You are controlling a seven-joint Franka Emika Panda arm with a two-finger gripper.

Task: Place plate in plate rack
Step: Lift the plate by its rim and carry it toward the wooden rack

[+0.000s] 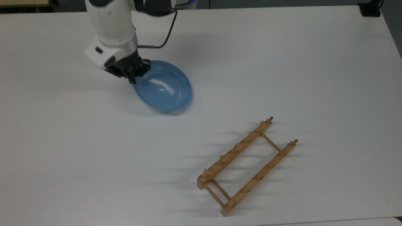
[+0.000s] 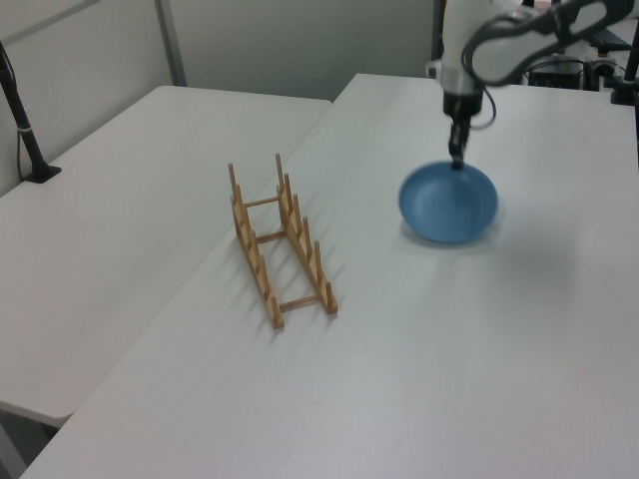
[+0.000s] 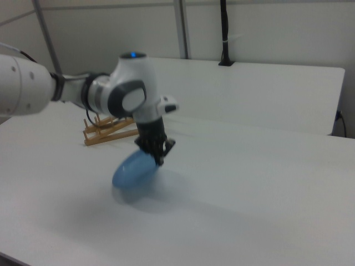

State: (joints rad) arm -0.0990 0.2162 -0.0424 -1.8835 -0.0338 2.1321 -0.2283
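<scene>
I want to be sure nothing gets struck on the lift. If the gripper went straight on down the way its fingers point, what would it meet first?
The gripper is shut on the plate rim, fingers pointing down. Beyond the plate hanging from it, it would likely meet the bare white table. The plate rack stands well aside.
</scene>
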